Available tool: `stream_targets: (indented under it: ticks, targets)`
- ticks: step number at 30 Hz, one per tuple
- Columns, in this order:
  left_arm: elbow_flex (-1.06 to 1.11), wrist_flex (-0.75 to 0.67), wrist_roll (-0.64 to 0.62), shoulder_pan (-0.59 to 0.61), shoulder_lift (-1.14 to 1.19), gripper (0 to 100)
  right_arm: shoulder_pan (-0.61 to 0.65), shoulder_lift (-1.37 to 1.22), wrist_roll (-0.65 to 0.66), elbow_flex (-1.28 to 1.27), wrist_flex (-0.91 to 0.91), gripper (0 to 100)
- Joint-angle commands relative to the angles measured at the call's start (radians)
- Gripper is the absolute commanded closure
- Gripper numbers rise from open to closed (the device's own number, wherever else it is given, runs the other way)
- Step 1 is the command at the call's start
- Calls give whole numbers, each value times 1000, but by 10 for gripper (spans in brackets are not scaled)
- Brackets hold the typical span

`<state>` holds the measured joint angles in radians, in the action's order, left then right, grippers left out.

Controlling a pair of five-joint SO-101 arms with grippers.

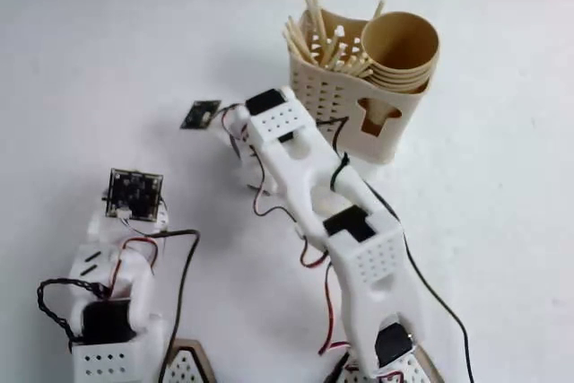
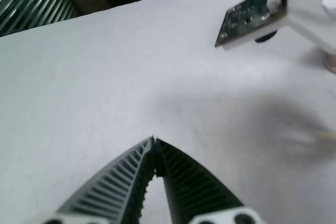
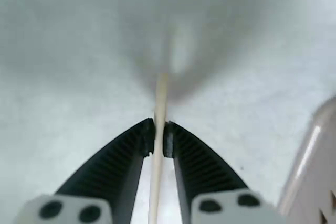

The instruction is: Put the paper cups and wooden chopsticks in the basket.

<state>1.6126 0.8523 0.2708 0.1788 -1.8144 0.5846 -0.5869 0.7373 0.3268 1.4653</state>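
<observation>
At left, low over the white surface (image 2: 94,77), the left gripper (image 2: 154,144) with fingers pressed together. Centre, right arm (image 1: 314,177) stretched toward the basket (image 1: 336,100), right gripper (image 3: 157,140) with fingers pinching one wooden chopstick (image 3: 161,95). At right, paper cups (image 1: 404,51) and more chopsticks (image 1: 325,38) in the basket.

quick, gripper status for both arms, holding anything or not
Left gripper: closed, holding nothing.
Right gripper: closed on a wooden chopstick.
</observation>
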Motion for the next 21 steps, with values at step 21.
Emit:
stream_targets:
  ticks: [21]
  targets:
    - [-5,-21,9,12,-10,976,84,835,-152,140,108,981]
